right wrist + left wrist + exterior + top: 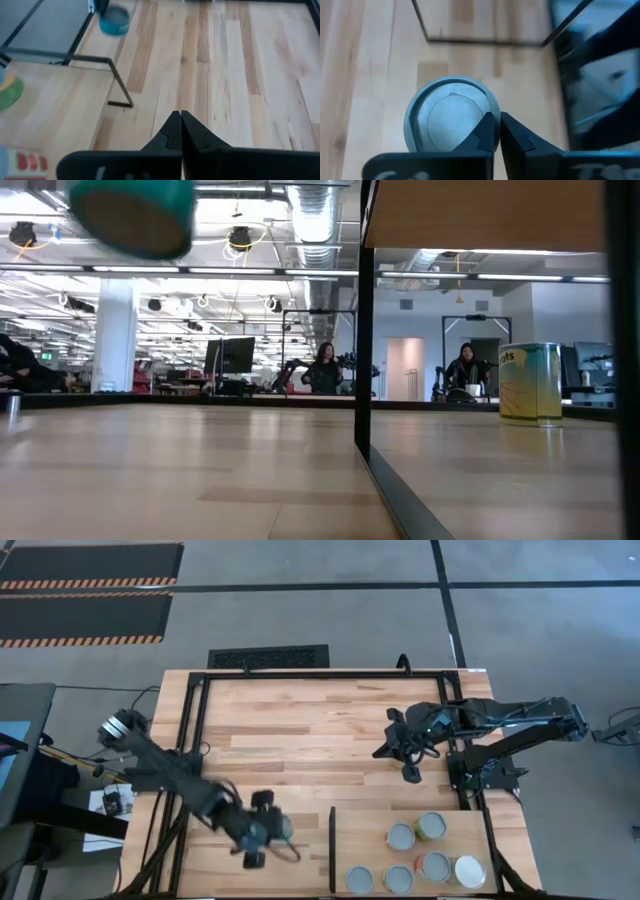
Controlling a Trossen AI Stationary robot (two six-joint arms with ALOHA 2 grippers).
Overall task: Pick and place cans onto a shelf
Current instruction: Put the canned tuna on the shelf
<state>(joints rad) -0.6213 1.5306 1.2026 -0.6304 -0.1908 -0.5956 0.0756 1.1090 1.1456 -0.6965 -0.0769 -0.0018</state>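
The teal can (281, 829) is off the desk (300, 730), raised near the desk's front edge just on the open side of the black divider (332, 862); the low view shows it hanging high with clear air under it. The left pincer (262, 830) seems clamped on it, though the left wrist view shows the fingers nearly together beside the lid's rim, so the hold looks like a thin bite on the edge rather than a full wrap. Judged from that, the carry should be slow and level, lifting over the divider before moving across. The shelf (365, 830) already bears six cans (430, 827) toward its front right; the bare patch beside the divider is the safest landing. The right pincer (408, 750), fingers together, waits over the desk's right side.
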